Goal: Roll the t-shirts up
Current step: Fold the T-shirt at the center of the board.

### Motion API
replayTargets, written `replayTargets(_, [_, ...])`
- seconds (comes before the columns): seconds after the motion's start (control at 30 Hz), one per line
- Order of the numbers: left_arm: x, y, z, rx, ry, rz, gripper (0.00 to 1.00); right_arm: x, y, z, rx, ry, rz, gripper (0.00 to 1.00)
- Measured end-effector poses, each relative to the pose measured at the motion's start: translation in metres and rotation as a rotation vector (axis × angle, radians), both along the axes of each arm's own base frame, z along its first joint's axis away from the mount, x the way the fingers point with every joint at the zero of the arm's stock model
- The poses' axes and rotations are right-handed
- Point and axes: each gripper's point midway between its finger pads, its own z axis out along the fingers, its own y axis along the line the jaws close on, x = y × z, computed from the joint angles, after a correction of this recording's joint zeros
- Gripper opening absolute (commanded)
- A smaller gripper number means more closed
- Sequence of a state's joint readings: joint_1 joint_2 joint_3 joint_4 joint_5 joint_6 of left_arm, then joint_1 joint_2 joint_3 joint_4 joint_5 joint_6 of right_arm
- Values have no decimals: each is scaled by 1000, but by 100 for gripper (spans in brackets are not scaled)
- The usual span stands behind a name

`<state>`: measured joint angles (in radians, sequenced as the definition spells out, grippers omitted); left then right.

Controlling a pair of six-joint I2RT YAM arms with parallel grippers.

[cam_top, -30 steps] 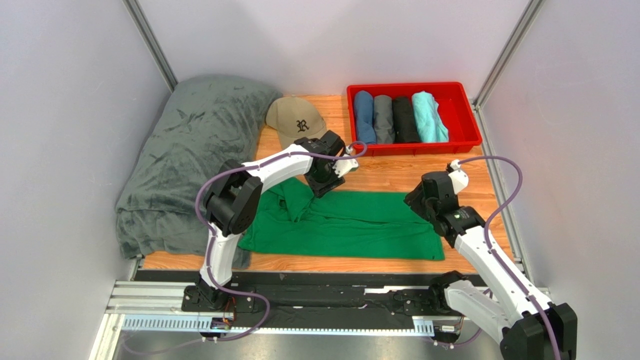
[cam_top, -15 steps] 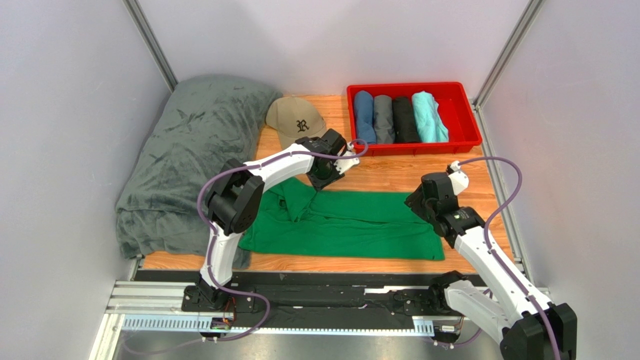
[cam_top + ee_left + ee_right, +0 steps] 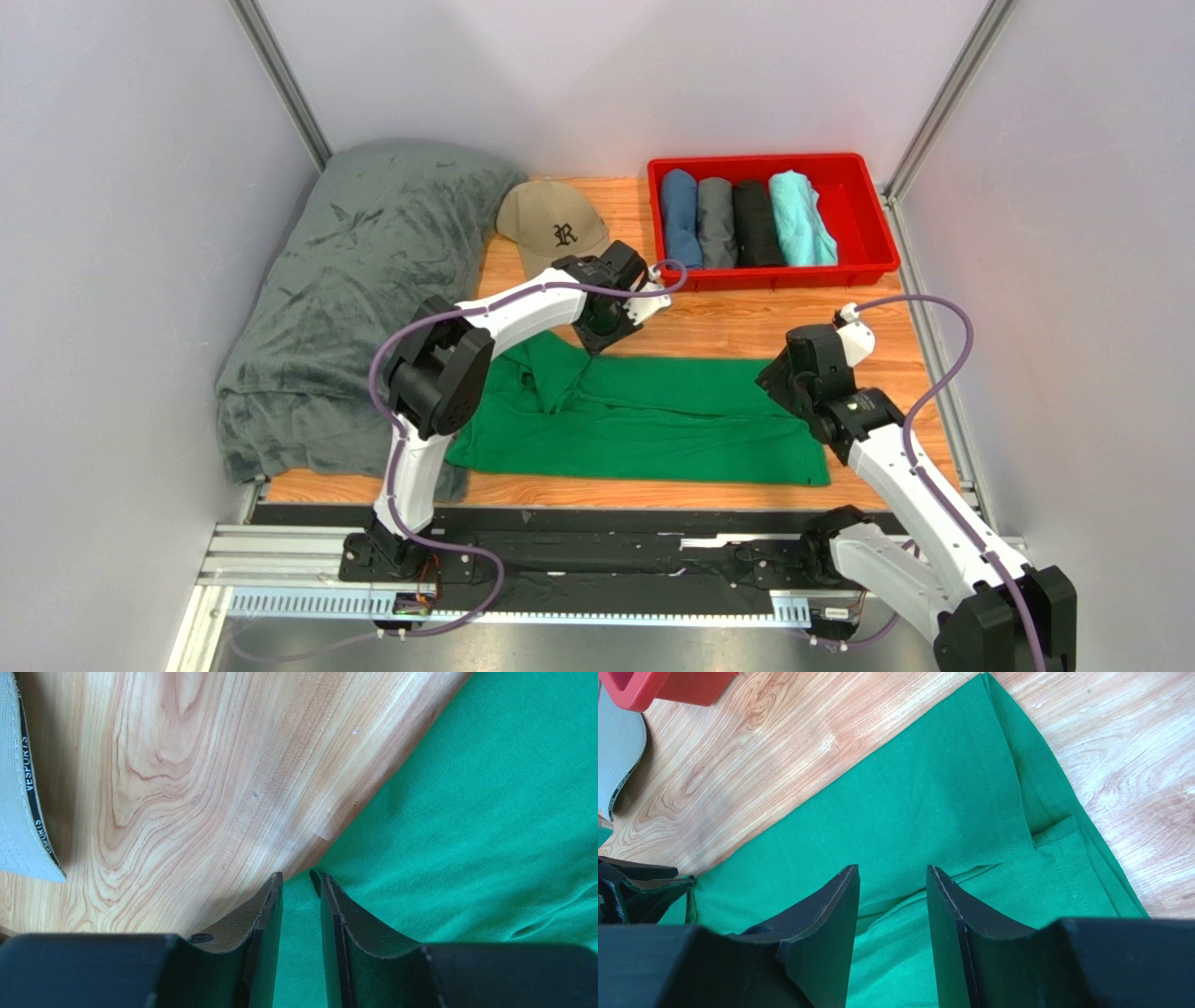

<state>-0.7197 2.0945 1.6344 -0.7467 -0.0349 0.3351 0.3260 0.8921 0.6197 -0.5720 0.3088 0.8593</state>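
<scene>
A bright green t-shirt point(image 3: 659, 420) lies flat on the wooden table, its left part bunched into folds. My left gripper point(image 3: 599, 350) is down at the shirt's far edge. In the left wrist view, my left gripper point(image 3: 298, 876) has its jaws a narrow gap apart astride that edge of the green t-shirt point(image 3: 491, 812), one tip over wood and the other over cloth. My right gripper point(image 3: 779, 381) hovers over the shirt's right end. In the right wrist view, my right gripper point(image 3: 892, 871) is open above a fold of the green t-shirt point(image 3: 934, 812).
A red bin point(image 3: 772, 163) at the back right holds several rolled shirts point(image 3: 744, 220). A tan cap point(image 3: 550, 221) sits just behind my left gripper. A big dark-grey blanket point(image 3: 351, 280) fills the left side. Walls close in on both sides.
My left gripper's jaws have narrowed at the shirt's far edge, and it has shifted slightly back. The right arm has barely moved.
</scene>
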Motion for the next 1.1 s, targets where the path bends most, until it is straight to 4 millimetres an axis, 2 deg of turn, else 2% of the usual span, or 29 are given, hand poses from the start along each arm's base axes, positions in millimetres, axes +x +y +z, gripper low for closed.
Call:
replayTargets(0.07, [0, 0, 0, 0, 0, 0, 33, 0, 0, 0, 0, 0, 0, 44])
replayTargets(0.2, [1, -1, 0, -2, -2, 0, 25, 0, 0, 0, 0, 0, 0, 44])
replayTargets(0.27, [1, -1, -1, -1, -2, -3, 15, 0, 0, 0, 0, 0, 0, 44])
replayTargets(0.47, [0, 0, -6, 4, 3, -4, 0, 0, -1, 0, 0, 0, -3, 44])
replayTargets(0.73, [2, 0, -7, 3, -4, 0, 0, 0, -1, 0, 0, 0, -2, 44])
replayTargets(0.93, [3, 10, -3, 3, -6, 18, 0, 0, 1, -2, 4, 11, 5, 43])
replayTargets(1.1, [-2, 34, 24, -8, -42, 46, 0, 1, 9, -6, 25, 30, 32, 43])
